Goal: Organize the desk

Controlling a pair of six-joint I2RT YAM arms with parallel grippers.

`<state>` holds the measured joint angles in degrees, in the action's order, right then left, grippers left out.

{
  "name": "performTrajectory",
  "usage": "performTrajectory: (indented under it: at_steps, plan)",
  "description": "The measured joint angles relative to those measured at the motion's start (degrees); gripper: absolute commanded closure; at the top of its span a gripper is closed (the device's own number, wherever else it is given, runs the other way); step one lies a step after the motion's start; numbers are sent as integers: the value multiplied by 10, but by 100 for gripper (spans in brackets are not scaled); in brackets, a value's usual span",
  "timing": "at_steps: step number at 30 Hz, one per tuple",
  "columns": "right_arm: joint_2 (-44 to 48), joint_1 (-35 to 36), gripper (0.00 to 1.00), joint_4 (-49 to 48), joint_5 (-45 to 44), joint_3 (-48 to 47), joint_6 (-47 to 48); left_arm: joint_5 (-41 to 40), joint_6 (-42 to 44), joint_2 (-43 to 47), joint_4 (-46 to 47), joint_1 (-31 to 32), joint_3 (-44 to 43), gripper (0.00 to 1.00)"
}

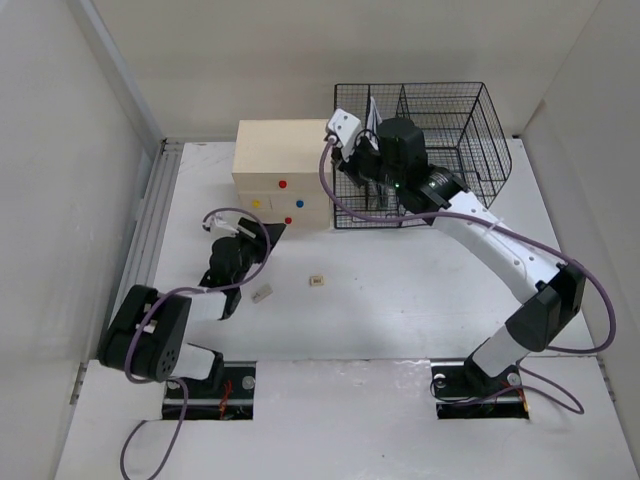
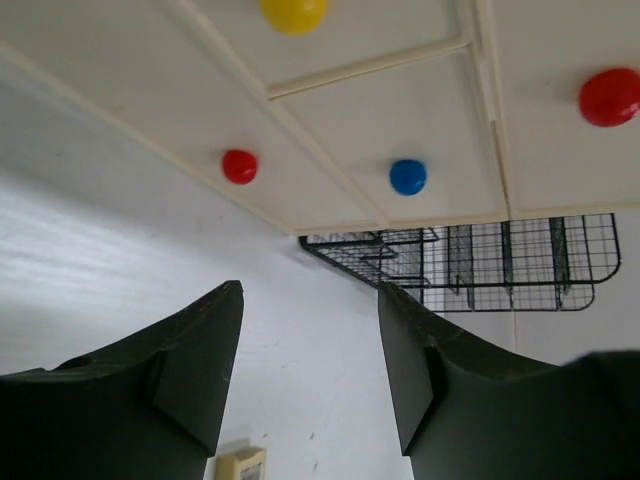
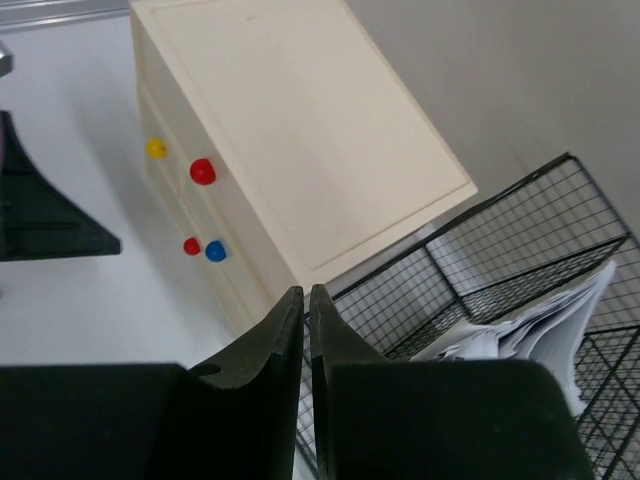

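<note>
The large flat matte white table [image 1: 400, 300] lies under everything, with its ridged metal rail [image 1: 150, 215] along the left edge. My left fingers [image 2: 190, 370] hover low over it, spread wide and empty, aimed at the knobbed front of the beige wooden drawer box [image 1: 282, 160]. Nearer than them lie a small pale scrap [image 1: 263, 295] and, to its right, a small beige block [image 1: 318, 282], both loose. Further right, my right fingers [image 3: 285, 350] hang over the near left corner of the black wire-mesh organizer [image 1: 450, 110], pressed almost together with nothing visible between them. White papers [image 3: 530, 325] sit inside it. I judge I'm mid-tidy, with the drawer box's front next. That calls for keeping the left fingers up at the drawer front and closing them there.
</note>
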<state>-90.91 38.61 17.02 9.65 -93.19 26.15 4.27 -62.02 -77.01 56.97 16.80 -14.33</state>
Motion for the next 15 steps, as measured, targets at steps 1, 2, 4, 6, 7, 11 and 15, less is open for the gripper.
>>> performTrajectory:
  at_steps: [1,2,4,6,7,11,15]
  plan:
    - [0,-1,87,2,3,1,-2,7,0,-15,12,0,-11,47]
    - [1,-4,87,5,12,3,-5,13,0,-29,24,0,-23,47]
    - [1,-8,86,6,28,3,-10,20,0,-60,47,0,-45,48]
    - [2,-14,86,6,42,3,-16,26,0,-94,67,0,-64,48]
    - [4,-19,86,6,49,3,-18,28,0,-107,71,0,-70,50]
    - [12,-44,85,6,69,5,-30,31,-1,-155,78,0,-84,52]
    - [21,-63,85,5,80,11,-39,28,-2,-173,77,0,-86,52]
